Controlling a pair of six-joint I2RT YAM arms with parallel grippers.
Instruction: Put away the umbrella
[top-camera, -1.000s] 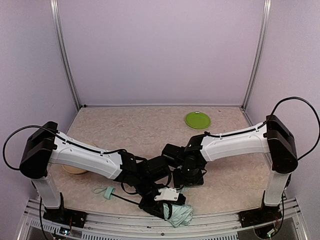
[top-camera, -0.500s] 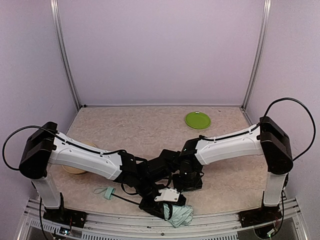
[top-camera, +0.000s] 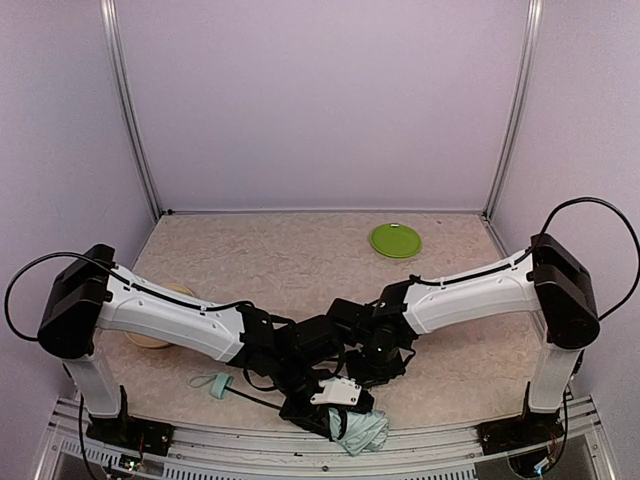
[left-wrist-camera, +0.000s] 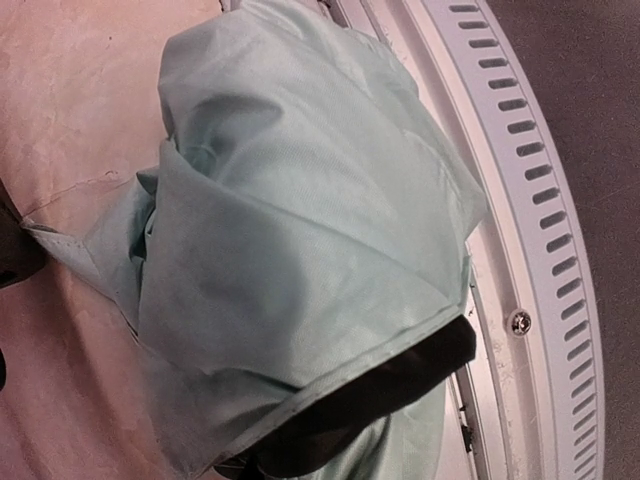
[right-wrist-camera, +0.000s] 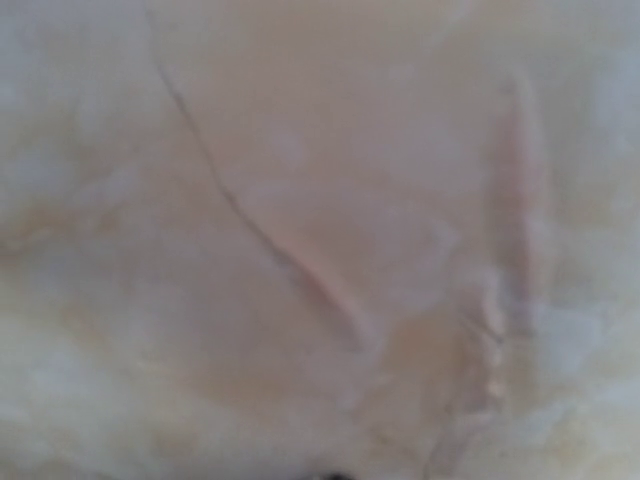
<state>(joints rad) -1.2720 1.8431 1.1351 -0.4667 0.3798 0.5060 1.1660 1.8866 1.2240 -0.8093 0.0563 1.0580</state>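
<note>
The umbrella (top-camera: 362, 430) lies at the table's near edge as a crumpled mint-green bundle. Its thin black shaft (top-camera: 255, 400) runs left to the small mint handle (top-camera: 215, 385) with a strap. My left gripper (top-camera: 322, 398) is down on the bundle and shut on it. In the left wrist view the mint fabric (left-wrist-camera: 300, 220) fills the frame, black lining (left-wrist-camera: 390, 385) shows below it, and my fingers are hidden. My right gripper (top-camera: 372, 368) points down just behind the umbrella, shut. The right wrist view shows only blurred tabletop (right-wrist-camera: 320, 240).
A green plate (top-camera: 396, 240) sits at the back right. A tan dish (top-camera: 150, 338) lies partly under my left arm. A slotted metal rail (left-wrist-camera: 520, 200) runs along the near edge right beside the umbrella. Walls close in the table on three sides.
My right arm swung its wrist left, then back, ending lower beside the left wrist, and its jaws have closed. The left arm and the umbrella have not moved.
</note>
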